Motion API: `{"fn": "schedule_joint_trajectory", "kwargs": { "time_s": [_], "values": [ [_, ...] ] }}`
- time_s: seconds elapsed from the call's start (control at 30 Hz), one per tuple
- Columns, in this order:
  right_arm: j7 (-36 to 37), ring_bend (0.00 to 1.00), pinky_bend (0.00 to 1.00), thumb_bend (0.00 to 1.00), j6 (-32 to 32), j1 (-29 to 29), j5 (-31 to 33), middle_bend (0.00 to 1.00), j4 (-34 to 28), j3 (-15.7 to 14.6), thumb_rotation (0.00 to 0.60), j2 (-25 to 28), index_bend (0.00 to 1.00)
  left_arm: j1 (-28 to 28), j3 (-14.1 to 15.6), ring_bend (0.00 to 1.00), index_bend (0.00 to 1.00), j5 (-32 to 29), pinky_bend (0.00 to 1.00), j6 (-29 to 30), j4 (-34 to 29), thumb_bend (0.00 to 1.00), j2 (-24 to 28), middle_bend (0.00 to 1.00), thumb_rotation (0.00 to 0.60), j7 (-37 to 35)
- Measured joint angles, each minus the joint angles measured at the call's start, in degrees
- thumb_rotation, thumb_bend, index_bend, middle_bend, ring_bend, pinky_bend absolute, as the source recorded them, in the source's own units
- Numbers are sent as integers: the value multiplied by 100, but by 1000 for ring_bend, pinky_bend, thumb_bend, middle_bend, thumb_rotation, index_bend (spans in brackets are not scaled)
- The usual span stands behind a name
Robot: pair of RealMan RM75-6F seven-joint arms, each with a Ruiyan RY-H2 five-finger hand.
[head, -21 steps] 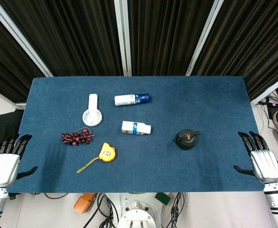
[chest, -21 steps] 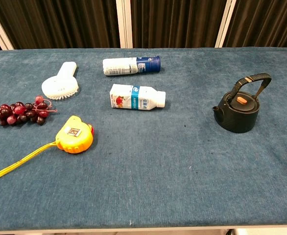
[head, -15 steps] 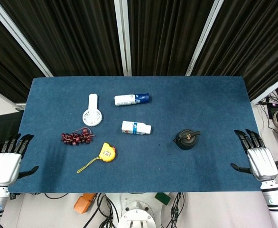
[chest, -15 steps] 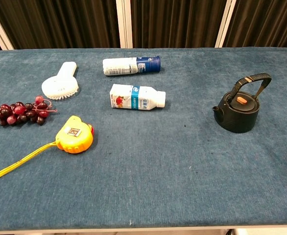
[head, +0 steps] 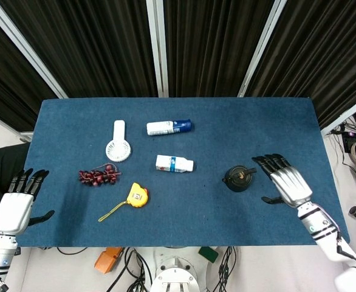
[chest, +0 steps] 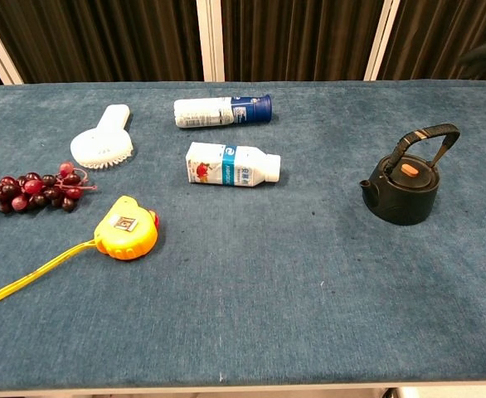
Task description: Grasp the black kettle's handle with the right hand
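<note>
The black kettle point(head: 237, 179) point(chest: 403, 187) stands upright on the blue table, right of centre, its arched handle point(chest: 425, 139) raised over an orange-knobbed lid. My right hand point(head: 285, 182) hovers open just right of the kettle, fingers spread, apart from it and holding nothing. In the chest view only a dark blur point(chest: 485, 56) shows at the top right edge. My left hand point(head: 18, 203) hangs open off the table's left front corner, empty.
On the blue table point(head: 275, 121) lie a white hand fan point(head: 118, 145), a blue-capped bottle point(head: 169, 127), a small milk bottle point(head: 174, 163), red grapes point(head: 98, 176) and a yellow tape measure point(head: 135, 196). Dark curtains hang behind.
My right hand has moved left from the table's right edge over the table to just beside the kettle. The left hand shifted slightly. The kettle has not moved.
</note>
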Motion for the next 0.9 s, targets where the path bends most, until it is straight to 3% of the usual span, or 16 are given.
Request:
{"fn": "schedule_joint_trajectory", "kwargs": {
  "time_s": [0.17, 0.4, 0.9],
  "values": [
    [-611, 333, 251, 0, -559, 439, 520, 351, -57, 179, 600, -170, 376, -31, -11, 23, 82, -26, 0, -41, 12, 125, -19, 90, 600, -13],
    [-1265, 378, 267, 0, -898, 810, 1201, 392, 75, 321, 600, -555, 457, -57, -21, 23, 81, -53, 0, -77, 38, 125, -29, 90, 600, -35],
    [-1501, 535, 329, 0, -1172, 1159, 1635, 524, 415, 201, 600, -946, 621, -60, -8, 23, 81, -137, 0, -133, 151, 125, -110, 90, 600, -123]
  ]
}}
